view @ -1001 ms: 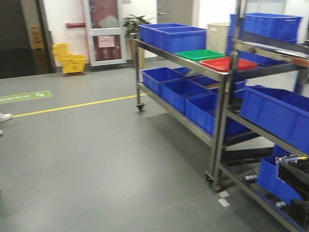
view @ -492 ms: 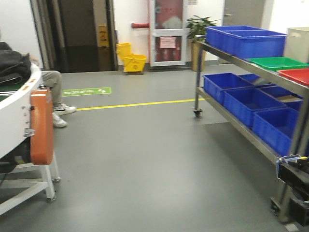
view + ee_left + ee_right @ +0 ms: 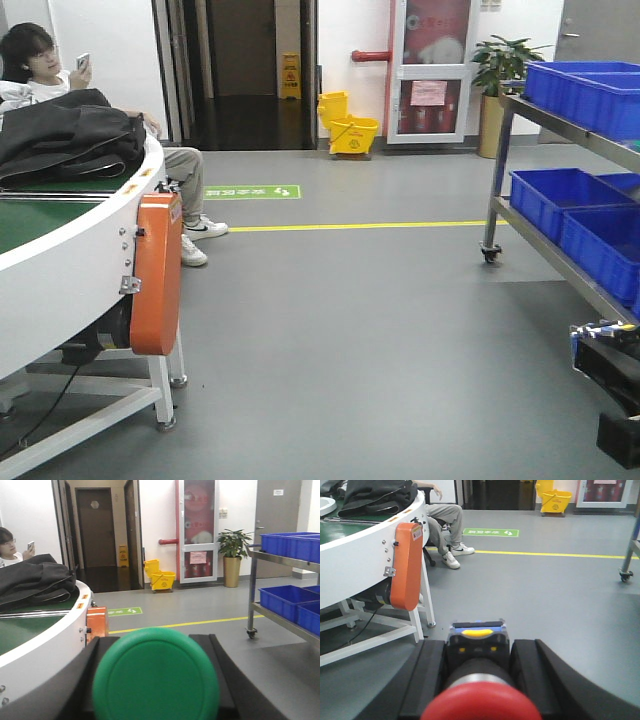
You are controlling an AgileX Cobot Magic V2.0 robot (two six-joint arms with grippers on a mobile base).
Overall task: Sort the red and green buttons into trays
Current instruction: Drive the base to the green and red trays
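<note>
The left claw is clamped on the green button, and the right claw is clamped on the red button, each close under its wrist camera. Blue crates sit on a metal rack at the right, their contents hidden, and a yellow mop bucket stands by the far wall. The grey floor carries a yellow line; at the left a white conveyor bears a dark jacket, with a person seated behind.

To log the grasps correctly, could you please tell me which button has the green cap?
The green button, clamped in the left tool, its round cap filling the left wrist view; the right tool holds the red button.
</note>
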